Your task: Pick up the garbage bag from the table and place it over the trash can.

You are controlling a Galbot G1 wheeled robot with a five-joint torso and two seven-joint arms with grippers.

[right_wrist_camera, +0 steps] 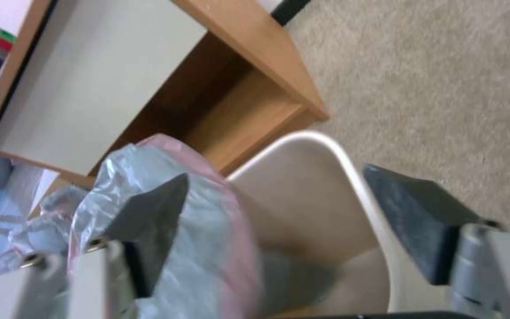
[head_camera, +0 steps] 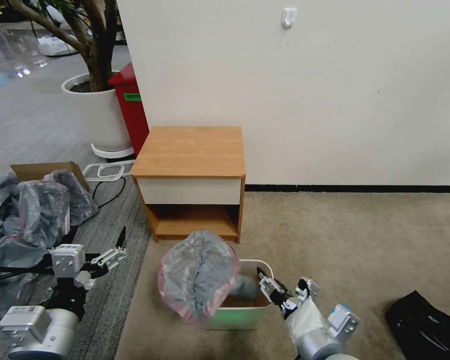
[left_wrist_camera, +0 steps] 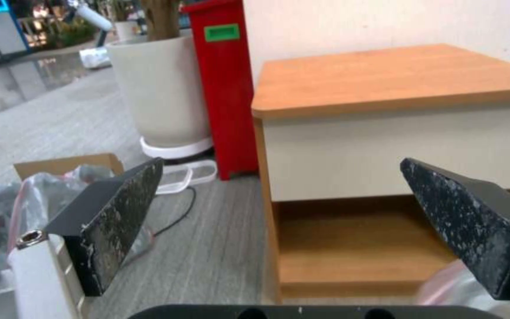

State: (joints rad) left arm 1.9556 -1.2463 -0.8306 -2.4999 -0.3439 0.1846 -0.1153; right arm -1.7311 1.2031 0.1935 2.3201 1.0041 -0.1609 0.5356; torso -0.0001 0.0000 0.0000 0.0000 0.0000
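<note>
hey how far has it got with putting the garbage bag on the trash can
Done: the table top is bare, and the garbage bag already sits bunched over the left part of the trash can. In hand: nothing is gripped; the right gripper hangs open at the can's right rim, and the left gripper is open, off to the left. Left: the can's right side is uncovered, so the bag needs spreading around the whole rim.

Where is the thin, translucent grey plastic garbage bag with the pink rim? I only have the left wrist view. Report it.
Observer: The garbage bag is bunched over the left side of the small cream plastic trash can, on the carpet in front of the light-wood table.
Operator: Give me the right gripper.
Observer: The right gripper is at the can's right side, open, with one finger beside the bag.
Operator: Report the can's mouth.
Observer: Its right half is uncovered.
</note>
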